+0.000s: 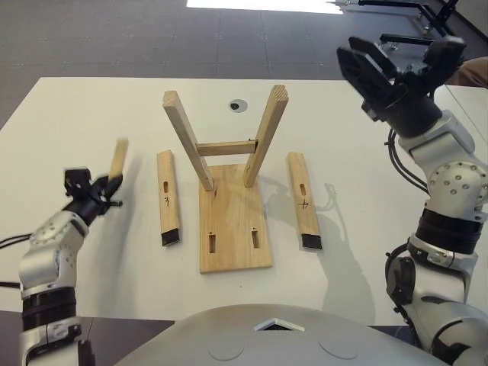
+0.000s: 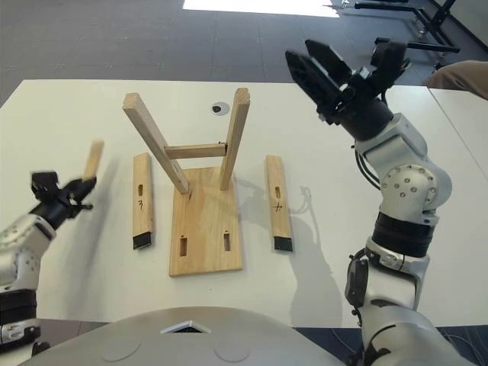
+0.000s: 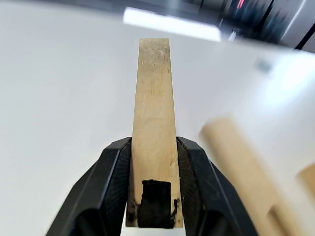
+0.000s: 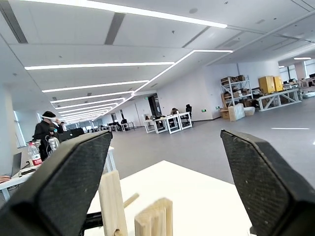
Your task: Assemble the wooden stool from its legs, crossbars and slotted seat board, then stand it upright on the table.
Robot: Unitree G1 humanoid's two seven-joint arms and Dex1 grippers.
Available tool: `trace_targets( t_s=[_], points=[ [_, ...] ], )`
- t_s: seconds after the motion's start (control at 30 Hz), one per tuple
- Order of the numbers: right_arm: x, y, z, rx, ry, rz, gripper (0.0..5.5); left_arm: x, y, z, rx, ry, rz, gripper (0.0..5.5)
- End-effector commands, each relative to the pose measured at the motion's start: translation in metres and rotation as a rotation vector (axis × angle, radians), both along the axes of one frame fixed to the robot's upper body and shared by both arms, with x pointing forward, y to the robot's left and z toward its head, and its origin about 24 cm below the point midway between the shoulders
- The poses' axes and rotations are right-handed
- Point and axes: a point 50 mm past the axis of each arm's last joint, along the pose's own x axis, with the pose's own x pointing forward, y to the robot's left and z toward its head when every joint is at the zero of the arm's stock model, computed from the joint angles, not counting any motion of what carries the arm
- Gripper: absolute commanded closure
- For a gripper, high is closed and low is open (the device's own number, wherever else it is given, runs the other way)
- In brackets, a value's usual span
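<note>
The slotted seat board (image 1: pixel 235 229) lies flat mid-table. Two legs (image 1: pixel 187 137) stand in its far slots, splayed apart and joined by a crossbar (image 1: pixel 226 148). Two more legs lie flat beside it, one on the left (image 1: pixel 168 197), one on the right (image 1: pixel 303 198). At the table's left, my left gripper (image 1: pixel 103 188) is shut on a short wooden crossbar (image 3: pixel 154 128) that sticks up and away from it. My right gripper (image 1: pixel 396 57) hangs open high over the table's far right, with nothing between its fingers.
A small dark round hole (image 1: pixel 236 106) marks the white table (image 1: pixel 91 122) behind the standing legs. A second table's edge (image 1: pixel 465 95) lies at the far right. Dark floor and a metal frame (image 1: pixel 412 11) lie beyond.
</note>
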Motion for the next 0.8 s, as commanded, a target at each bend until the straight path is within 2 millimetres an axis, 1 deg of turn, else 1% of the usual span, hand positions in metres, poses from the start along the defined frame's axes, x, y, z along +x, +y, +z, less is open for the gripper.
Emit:
trace_targets(
  t_s=[0.03,0.07,0.1,0.13,0.17,0.2,0.27,0.3,0.33,0.43,0.5,0.53,0.63,0.73,0.8],
  points=[
    [0.002,0.018,0.027,0.122,-0.048,0.193,1.42,0.036,-0.053,0.13,-0.132,-0.484,-0.416,4.22],
    [0.001,0.026,0.03,0.126,-0.057,0.25,1.42,0.034,-0.069,0.148,-0.124,-0.545,-0.545,4.22],
    [0.0,0.035,0.034,0.126,-0.065,0.305,1.42,0.03,-0.083,0.159,-0.105,-0.572,-0.663,4.22],
    [-0.001,0.044,0.037,0.13,-0.072,0.356,1.42,0.024,-0.098,0.167,-0.117,-0.591,-0.799,4.22],
    [-0.002,0.05,0.039,0.134,-0.073,0.389,1.42,0.02,-0.108,0.169,-0.116,-0.591,-0.891,4.22],
    [-0.002,0.055,0.04,0.139,-0.069,0.408,1.42,0.02,-0.115,0.168,-0.078,-0.577,-0.933,4.22],
    [0.0,0.07,0.041,0.131,-0.041,0.336,1.42,0.033,-0.122,0.157,0.247,-0.553,-0.852,4.22],
    [-0.001,0.076,0.042,0.146,-0.028,0.31,1.42,0.037,-0.123,0.154,0.371,-0.56,-0.817,4.22],
    [-0.004,0.083,0.044,0.166,-0.021,0.298,1.42,0.039,-0.125,0.156,0.449,-0.592,-0.78,4.22],
    [-0.014,0.103,0.047,0.224,0.0,0.313,1.42,0.042,-0.133,0.158,0.594,-0.691,-0.712,4.22],
    [-0.016,0.11,0.047,0.245,0.008,0.313,1.42,0.042,-0.14,0.156,0.633,-0.743,-0.704,4.22],
    [-0.013,0.112,0.046,0.26,0.016,0.3,1.42,0.042,-0.143,0.153,0.648,-0.76,-0.704,4.22],
    [-0.006,0.111,0.044,0.314,0.027,0.256,1.42,0.044,-0.148,0.147,0.653,-0.776,-0.702,4.22],
    [-0.012,0.1,0.053,0.357,-0.051,0.232,1.42,0.052,-0.139,0.147,0.64,-0.765,-0.616,4.22],
    [-0.011,0.092,0.057,0.373,-0.089,0.179,1.42,0.055,-0.134,0.147,0.635,-0.758,-0.579,4.22]
  ],
)
